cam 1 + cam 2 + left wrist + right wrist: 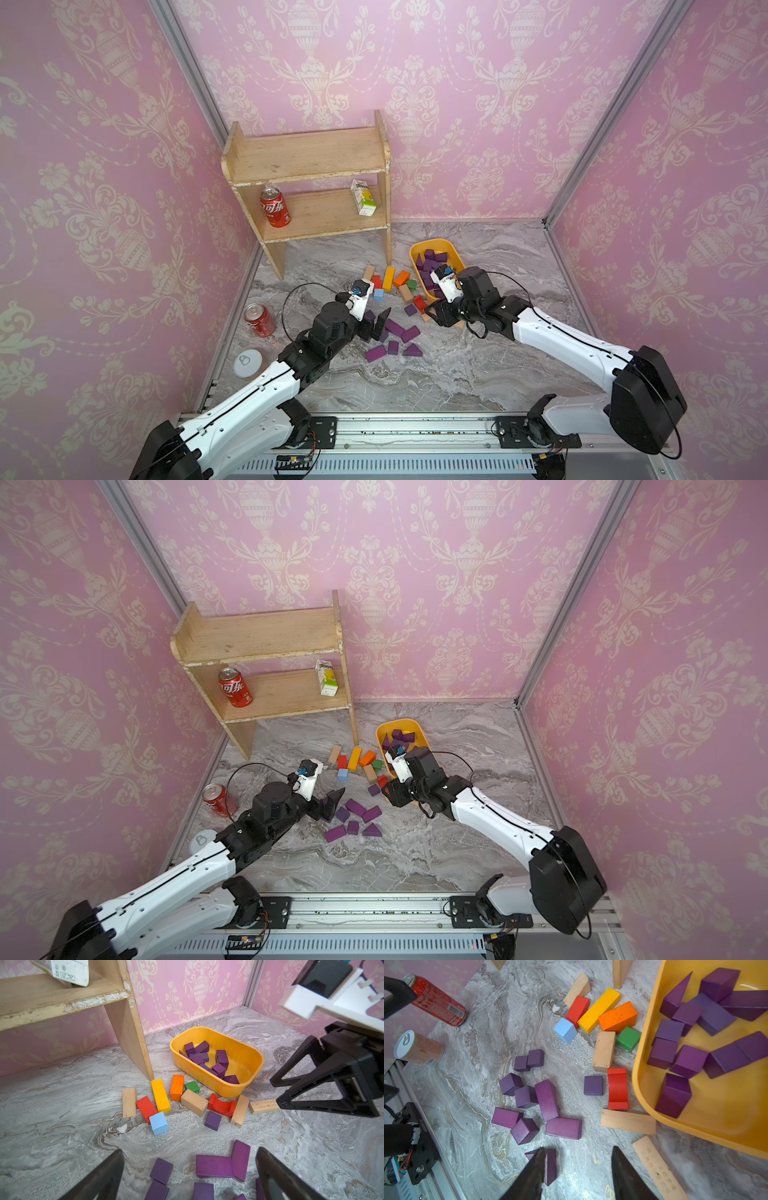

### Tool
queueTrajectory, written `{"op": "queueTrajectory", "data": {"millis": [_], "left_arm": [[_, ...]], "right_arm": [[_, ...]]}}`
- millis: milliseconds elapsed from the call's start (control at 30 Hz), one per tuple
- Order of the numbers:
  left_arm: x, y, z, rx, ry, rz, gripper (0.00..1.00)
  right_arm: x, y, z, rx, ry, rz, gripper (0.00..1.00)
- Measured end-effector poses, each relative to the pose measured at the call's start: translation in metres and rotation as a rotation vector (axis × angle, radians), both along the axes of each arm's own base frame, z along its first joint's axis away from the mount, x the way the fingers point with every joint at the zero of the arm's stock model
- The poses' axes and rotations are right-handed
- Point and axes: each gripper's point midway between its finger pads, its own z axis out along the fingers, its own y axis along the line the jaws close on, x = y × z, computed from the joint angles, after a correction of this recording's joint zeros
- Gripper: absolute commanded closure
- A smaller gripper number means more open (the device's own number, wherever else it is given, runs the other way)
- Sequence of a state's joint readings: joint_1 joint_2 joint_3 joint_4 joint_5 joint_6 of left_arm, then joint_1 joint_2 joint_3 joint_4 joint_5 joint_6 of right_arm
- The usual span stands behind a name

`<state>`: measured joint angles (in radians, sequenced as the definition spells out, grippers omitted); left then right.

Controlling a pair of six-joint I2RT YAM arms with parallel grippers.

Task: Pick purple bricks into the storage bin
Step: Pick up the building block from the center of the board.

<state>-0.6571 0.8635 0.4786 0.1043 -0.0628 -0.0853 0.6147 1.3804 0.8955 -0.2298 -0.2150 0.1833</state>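
Several purple bricks [395, 328] lie loose on the marble table, with one cube [593, 1085] apart beside a red arch block. More purple bricks [220, 1061] fill the yellow-orange storage bin [415, 253]. My left gripper [189, 1153] hangs open high over the loose cluster, its jaws spread wide above several bricks [215, 1166] without touching them. My right gripper [578, 1149] stands open and empty near the bin's front corner [639, 1076]; mostly bare table shows between its fingers. A purple wedge [551, 1165] lies on the table partly behind one of its fingers.
Red, orange, yellow, green, light-blue and tan blocks [388, 278] lie between the cluster and the bin. A wooden shelf [307, 153] at the back left holds a cola can [275, 206] and a carton [363, 197]. An upright cola can [259, 320] and a white-topped can [247, 363] sit at the left edge.
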Motion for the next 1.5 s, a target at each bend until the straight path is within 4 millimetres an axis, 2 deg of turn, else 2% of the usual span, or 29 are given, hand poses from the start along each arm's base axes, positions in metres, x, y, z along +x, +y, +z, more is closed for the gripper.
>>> {"op": "queueTrajectory", "data": {"millis": [133, 233, 500, 867, 1200, 1500], "left_arm": [[-0.002, 0.007, -0.001, -0.011, -0.006, 0.025, 0.01], [-0.002, 0.006, -0.001, -0.019, -0.004, 0.028, 0.01], [-0.002, 0.006, -0.003, -0.028, 0.007, 0.032, 0.01], [-0.003, 0.007, 0.001, -0.039, -0.006, 0.032, 0.01], [-0.002, 0.006, -0.007, -0.026, 0.010, 0.033, 0.01], [-0.001, 0.005, -0.007, -0.027, 0.008, 0.033, 0.01]], "right_arm": [[0.001, 0.014, -0.029, -0.041, 0.067, 0.029, 0.49], [0.009, 0.023, -0.049, -0.073, 0.107, 0.034, 0.50], [0.029, 0.038, -0.082, -0.113, 0.150, 0.031, 0.54], [0.045, 0.047, -0.092, -0.155, 0.136, 0.010, 0.55], [0.059, 0.048, -0.110, -0.213, 0.152, -0.016, 0.55], [0.069, 0.053, -0.110, -0.224, 0.143, -0.022, 0.51]]}}
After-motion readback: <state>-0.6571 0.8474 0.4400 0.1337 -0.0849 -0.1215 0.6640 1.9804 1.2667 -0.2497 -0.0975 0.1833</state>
